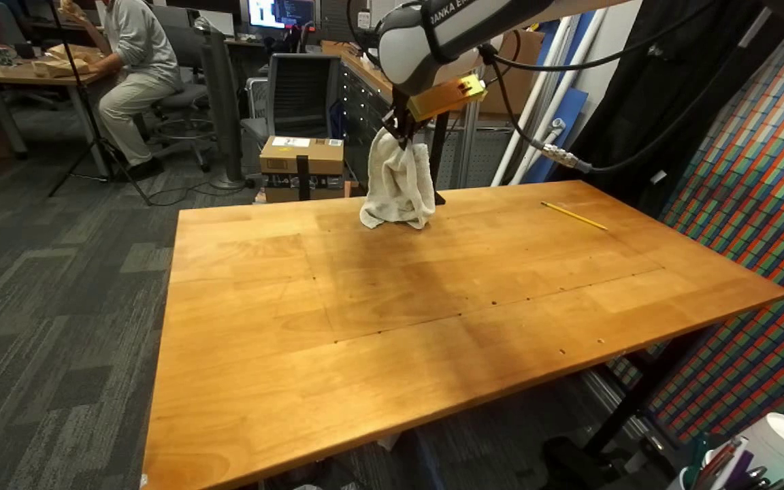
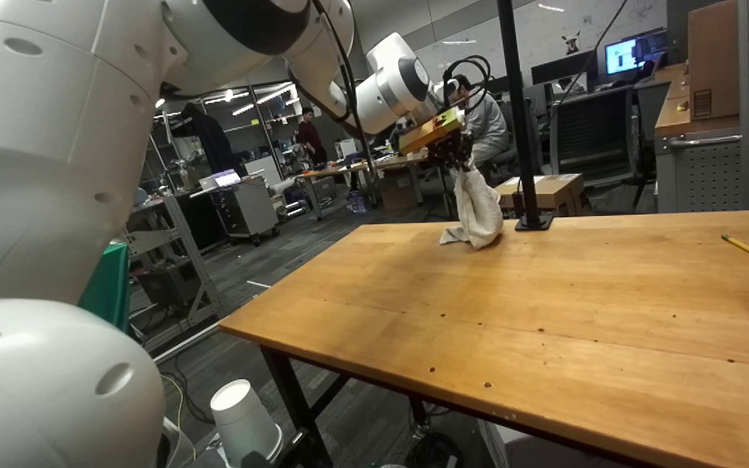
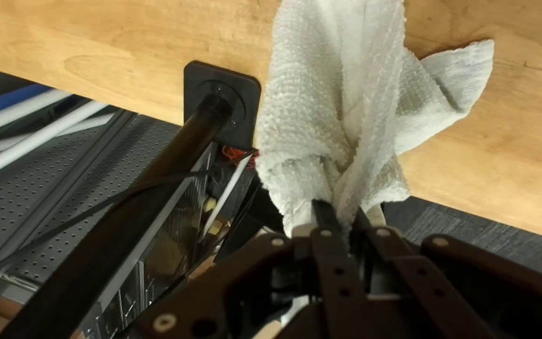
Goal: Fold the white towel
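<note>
- Nearest us, the white arm (image 2: 56,149).
- The wooden tabletop (image 1: 263,381).
- The white towel (image 1: 402,184), hanging (we see it bunched at the top), its lower end on the tabletop.
- The tool (image 3: 340,214), pinching the towel's upper end.
- A yellow pencil (image 1: 574,216), well apart.

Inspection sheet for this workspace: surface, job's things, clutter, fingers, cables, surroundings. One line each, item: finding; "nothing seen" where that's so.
Surface: wooden tabletop, small dark holes showing.
Job's things: white towel hangs bunched, not neatly folded; lower end appears to rest on the tabletop.
Clutter: yellow pencil on the tabletop, apart from the towel; black post at the edge, close to the towel.
Fingers: closed on the towel's gathered upper part.
Cables: black cables loop from the arm.
Surroundings: seated person and cardboard boxes beyond the tabletop; standing person farther off.
</note>
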{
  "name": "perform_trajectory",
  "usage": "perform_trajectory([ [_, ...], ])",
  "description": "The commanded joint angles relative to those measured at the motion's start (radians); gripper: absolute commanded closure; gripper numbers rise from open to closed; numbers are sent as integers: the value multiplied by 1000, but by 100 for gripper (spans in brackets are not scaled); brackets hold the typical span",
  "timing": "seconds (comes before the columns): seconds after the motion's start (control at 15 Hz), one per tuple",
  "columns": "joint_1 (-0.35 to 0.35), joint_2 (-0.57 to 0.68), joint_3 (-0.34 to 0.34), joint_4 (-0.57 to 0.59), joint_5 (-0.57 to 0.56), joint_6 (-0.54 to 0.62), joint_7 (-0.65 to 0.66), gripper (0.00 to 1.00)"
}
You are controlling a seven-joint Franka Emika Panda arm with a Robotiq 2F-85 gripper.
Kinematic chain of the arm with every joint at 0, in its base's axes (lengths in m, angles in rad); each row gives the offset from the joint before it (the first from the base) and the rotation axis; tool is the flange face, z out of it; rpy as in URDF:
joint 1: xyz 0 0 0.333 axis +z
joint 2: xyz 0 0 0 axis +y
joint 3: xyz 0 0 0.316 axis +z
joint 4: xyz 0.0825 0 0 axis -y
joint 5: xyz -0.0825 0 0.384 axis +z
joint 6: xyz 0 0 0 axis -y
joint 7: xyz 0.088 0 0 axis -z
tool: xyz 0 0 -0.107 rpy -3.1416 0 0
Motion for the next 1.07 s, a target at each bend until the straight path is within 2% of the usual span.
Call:
perform_trajectory([
  [0.0, 29, -99, -33, -165, -64, 74, 90, 93],
  [0.4, 84, -197, -95, -283, -242, 76, 244, 93],
  [0.67, 79, -264, -18, -368, -211, 30, 195, 93],
  [1.0, 88, -270, 56, -443, -201, -23, 172, 93],
])
